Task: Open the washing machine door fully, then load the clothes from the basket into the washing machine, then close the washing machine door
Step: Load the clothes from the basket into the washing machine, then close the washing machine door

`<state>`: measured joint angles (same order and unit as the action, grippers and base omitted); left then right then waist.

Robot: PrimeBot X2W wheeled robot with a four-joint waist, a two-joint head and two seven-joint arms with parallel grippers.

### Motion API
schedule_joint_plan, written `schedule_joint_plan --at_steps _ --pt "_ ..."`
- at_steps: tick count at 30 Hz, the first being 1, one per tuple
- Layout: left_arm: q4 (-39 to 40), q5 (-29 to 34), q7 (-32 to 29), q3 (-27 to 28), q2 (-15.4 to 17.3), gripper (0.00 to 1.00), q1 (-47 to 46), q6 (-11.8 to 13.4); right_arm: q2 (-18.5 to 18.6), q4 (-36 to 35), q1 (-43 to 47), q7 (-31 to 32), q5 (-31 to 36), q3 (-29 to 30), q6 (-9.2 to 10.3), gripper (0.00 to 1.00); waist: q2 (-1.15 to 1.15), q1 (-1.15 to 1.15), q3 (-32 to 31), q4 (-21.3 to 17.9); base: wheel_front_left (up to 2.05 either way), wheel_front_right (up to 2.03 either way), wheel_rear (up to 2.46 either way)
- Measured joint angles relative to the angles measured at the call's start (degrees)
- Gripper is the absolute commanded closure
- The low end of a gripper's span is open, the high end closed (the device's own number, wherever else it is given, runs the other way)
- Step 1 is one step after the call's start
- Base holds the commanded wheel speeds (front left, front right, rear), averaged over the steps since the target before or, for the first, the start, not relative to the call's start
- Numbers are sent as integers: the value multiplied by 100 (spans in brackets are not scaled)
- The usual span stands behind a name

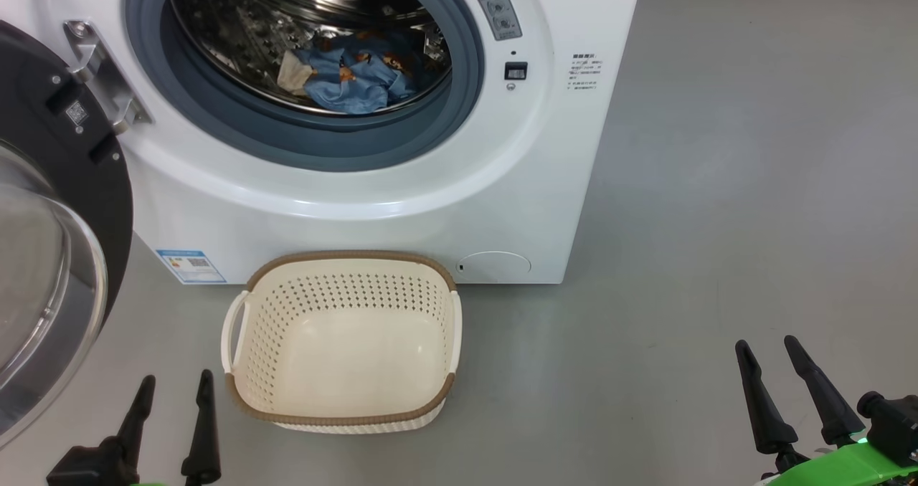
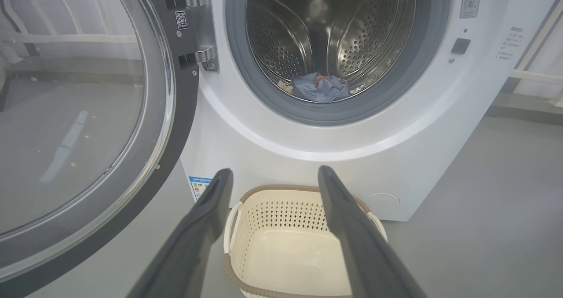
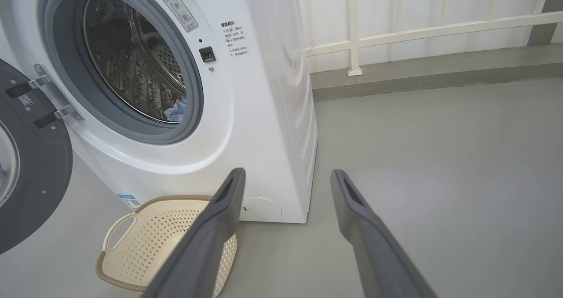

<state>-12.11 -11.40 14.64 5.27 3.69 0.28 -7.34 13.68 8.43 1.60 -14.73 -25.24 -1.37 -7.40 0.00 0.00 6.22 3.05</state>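
Dark fingers of the left gripper (image 1: 177, 380) rise at 7 o'clock in the head view and those of the right gripper (image 1: 766, 344) at 5 o'clock. Both pairs are spread wide, gripping nothing and touching nothing, above the grey floor (image 1: 717, 185); their wrists are cut off by the bottom edge.

Between them, at 6 o'clock, the basket (image 1: 351, 256) stands on the floor just before the washing machine (image 1: 358, 192), its bare cream bottom showing. The washing machine door (image 1: 107, 185) is swung out at 9 o'clock, and the left edge cuts off much of its ring and glass bowl. At 12 o'clock the clothes (image 1: 351, 74) lie bunched low in the steel drum (image 1: 237, 34), behind the blue-grey gasket (image 1: 344, 142). The machine's top is out of frame and its printed notices are too small to read.

In the right wrist view, past the right gripper (image 3: 288, 171), the gasket hides all but a blue sliver of the clothes (image 3: 177, 111). In the left wrist view the left gripper (image 2: 275, 170) frames the basket (image 2: 281, 189).
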Motion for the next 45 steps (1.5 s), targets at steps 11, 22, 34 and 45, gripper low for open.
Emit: schedule_joint_plan --at_steps 11,22,34,45 --pt "64 -1 0 -19 2 0 2 0 -8 -13 16 0 0 7 0 0 0 0 27 5 0 0 0" --pt "114 -2 0 -22 2 0 2 0 -5 -26 22 0 0 7 0 0 0 0 31 17 0 0 0" --pt "252 -20 0 70 -44 0 2 0 27 -137 51 0 8 -78 0 0 0 0 60 363 0 0 0" --pt "387 -99 0 258 -135 0 118 0 203 -129 -205 0 7 -377 0 0 0 0 81 1089 0 0 0"
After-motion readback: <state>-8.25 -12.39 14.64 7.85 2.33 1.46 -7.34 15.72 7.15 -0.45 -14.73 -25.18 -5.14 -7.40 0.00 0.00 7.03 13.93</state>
